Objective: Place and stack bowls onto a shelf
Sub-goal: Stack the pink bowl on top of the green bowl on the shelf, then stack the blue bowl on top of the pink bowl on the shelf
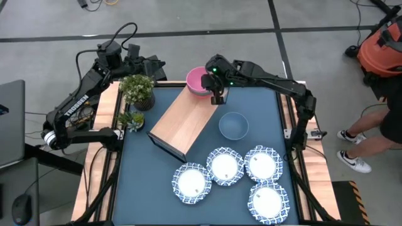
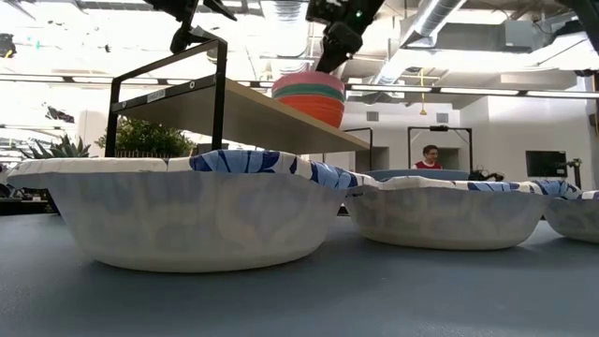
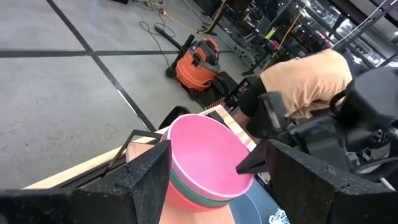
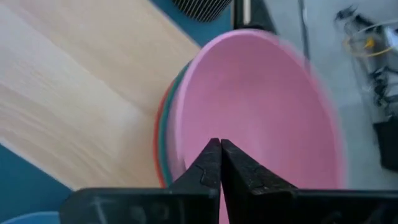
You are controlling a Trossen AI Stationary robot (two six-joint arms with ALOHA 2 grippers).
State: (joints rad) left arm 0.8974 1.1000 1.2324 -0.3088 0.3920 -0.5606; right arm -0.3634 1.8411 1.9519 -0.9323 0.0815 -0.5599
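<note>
The right gripper (image 1: 217,95) hangs over the rim of the pink bowl (image 1: 198,80), its two fingers (image 4: 219,163) pressed together with nothing between them; that bowl tops a stack, a green bowl (image 3: 186,186) and a red bowl (image 2: 314,109) under it, sitting on the far end of the shelf (image 1: 182,120); the light blue bowl (image 1: 233,125) sits on the tabletop (image 1: 138,188) just beside the shelf; four white bowls with blue patterned rims (image 1: 225,166) cluster at the near side, their rims touching or nearly so; the left gripper (image 1: 135,53) waits beyond the table's far left corner, near a potted plant (image 1: 138,89), its fingers (image 3: 134,180) spread wide and empty.
</note>
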